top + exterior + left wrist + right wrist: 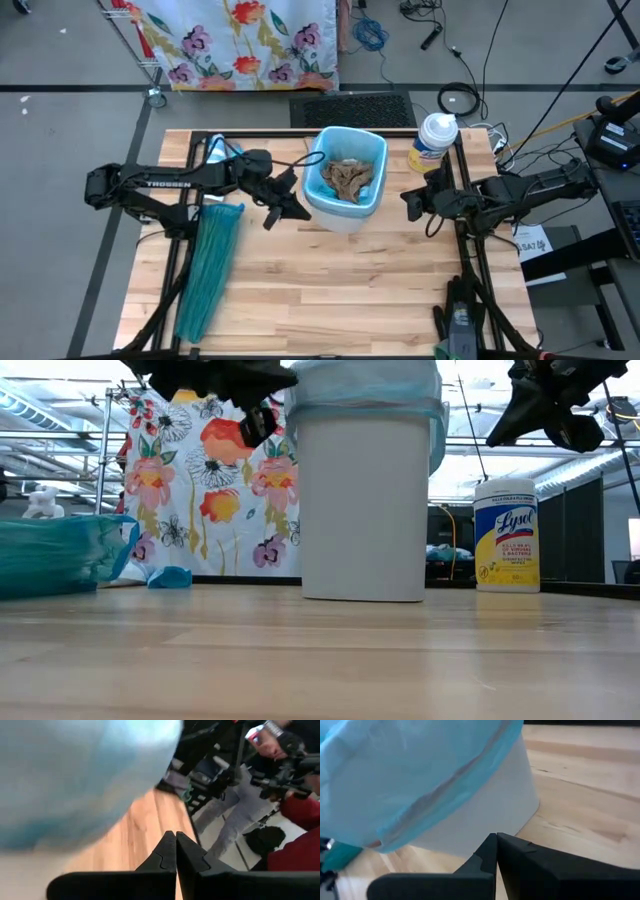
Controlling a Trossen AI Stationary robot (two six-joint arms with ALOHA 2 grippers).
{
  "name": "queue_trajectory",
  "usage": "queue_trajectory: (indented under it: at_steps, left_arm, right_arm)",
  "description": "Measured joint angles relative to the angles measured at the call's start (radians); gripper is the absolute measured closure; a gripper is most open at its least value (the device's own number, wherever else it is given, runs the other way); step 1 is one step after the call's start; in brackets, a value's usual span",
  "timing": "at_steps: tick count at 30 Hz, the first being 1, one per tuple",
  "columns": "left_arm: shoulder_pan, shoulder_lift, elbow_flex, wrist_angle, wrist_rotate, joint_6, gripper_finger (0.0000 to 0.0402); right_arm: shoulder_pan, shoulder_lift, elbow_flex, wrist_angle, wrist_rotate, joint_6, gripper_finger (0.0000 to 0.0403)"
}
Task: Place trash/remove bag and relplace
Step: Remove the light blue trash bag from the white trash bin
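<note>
A white bin [345, 195] stands on the table, lined with a pale-blue bag [372, 150] folded over its rim [420, 795]. Brown crumpled paper trash [347, 178] lies inside it. A darker teal bag [210, 270] lies stretched out on the table's left side, seen as a heap in the low view [60, 555]. My left gripper [290, 205] hovers shut just left of the bin, above the table [176, 851]. My right gripper [408, 203] hovers shut to the bin's right [496, 851]. Neither touches anything.
A Lysol wipes canister [433, 140] stands at the far right of the table [506, 535]. A small blue scrap [168, 576] lies near the far left corner. A floral cloth [240, 35] hangs beyond the table. People stand off the table's side [280, 795].
</note>
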Motion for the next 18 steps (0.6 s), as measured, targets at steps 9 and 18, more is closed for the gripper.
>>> queue_trajectory:
  at_steps: [9,18]
  left_arm:
    - [0.022,-0.089,-0.001,-0.323,-0.158,0.181,0.0402]
    - [0.163,-0.203,-0.017,-0.456,-0.177,0.307,0.0402]
  right_arm:
    - [0.075,0.013,0.0,-0.014,0.02,0.188,0.0403]
    - [0.282,0.153,0.01,-0.02,0.053,0.484,0.0403]
